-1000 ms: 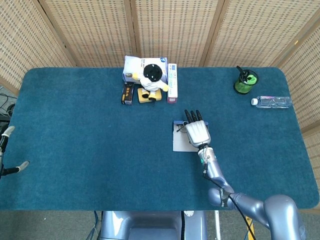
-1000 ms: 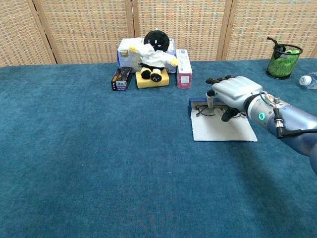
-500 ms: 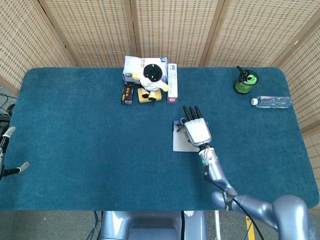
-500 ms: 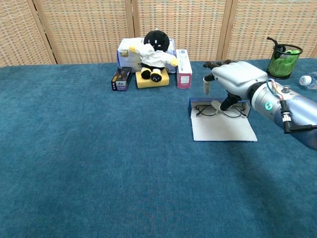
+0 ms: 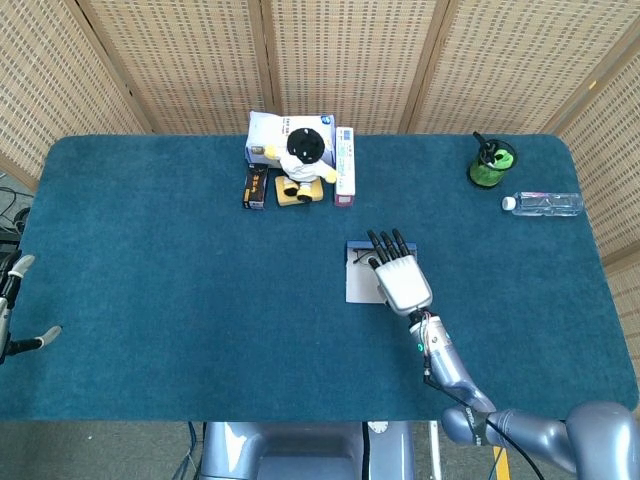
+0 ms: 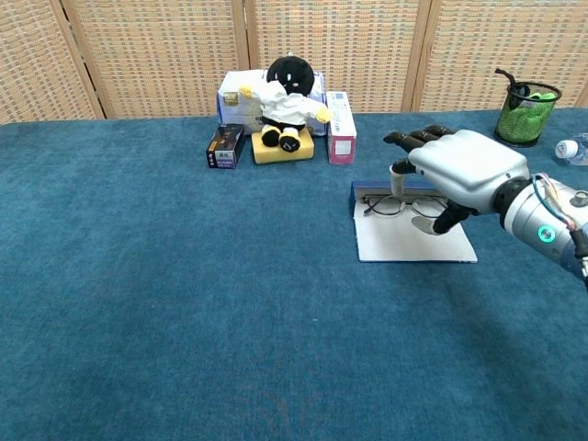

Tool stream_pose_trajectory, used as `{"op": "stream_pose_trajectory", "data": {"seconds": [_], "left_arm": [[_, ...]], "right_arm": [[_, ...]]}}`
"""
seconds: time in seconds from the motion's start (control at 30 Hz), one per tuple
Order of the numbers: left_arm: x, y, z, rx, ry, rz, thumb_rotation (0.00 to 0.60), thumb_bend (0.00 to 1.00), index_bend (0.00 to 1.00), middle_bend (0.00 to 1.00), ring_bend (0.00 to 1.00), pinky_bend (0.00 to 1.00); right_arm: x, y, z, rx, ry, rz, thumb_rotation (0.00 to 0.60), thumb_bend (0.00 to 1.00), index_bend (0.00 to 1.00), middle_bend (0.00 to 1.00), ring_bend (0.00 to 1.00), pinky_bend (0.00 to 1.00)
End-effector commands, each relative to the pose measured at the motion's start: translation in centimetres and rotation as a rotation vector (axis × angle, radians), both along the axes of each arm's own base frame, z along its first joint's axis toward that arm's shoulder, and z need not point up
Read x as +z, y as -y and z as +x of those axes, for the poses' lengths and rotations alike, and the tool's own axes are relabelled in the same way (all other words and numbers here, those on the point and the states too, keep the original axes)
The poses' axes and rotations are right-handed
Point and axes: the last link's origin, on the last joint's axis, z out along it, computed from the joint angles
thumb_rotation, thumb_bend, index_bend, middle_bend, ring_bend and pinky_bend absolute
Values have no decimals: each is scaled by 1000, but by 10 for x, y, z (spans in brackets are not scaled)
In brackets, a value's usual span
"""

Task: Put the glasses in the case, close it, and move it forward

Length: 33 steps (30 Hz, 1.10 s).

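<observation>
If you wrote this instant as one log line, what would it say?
stage: glasses lying in open case | right hand: above glasses, empty, fingers spread | left hand: table edge, idle | case: not closed

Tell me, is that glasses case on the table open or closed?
Open. The case lies flat with its pale inside facing up, and the glasses rest at its far edge, under the right hand.

Plush toy (image 6: 287, 103) on yellow block, far centre, white box (image 6: 241, 92) behind; small black box (image 6: 224, 145) left, tall carton (image 6: 341, 127) right. Green mesh cup (image 5: 491, 163), water bottle (image 5: 543, 203) far right.
</observation>
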Motion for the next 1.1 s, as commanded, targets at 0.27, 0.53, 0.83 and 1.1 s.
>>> {"op": "stream_pose_trajectory", "data": {"seconds": [0.27,0.53,0.83,1.1], "left_arm": [[0,0,-1,3,1,1,600,0,0,0,0,0],[-1,-1,-1,7,-3,-3,600,0,0,0,0,0],[-2,-2,-2,12,-6,-6,600,0,0,0,0,0],[-2,-2,-2,14,-6,-5,600,0,0,0,0,0]], "right_arm": [[-17,-10,-1,14,-46,28,600,387,377,0,0,0],[-28,-15,-6,27,-81,48,600,387,376,0,0,0],[-33,-15,-9,20,-82,58,600,386,376,0,0,0],[-36,-15,-12,18,-93,60,600,387,376,0,0,0]]}}
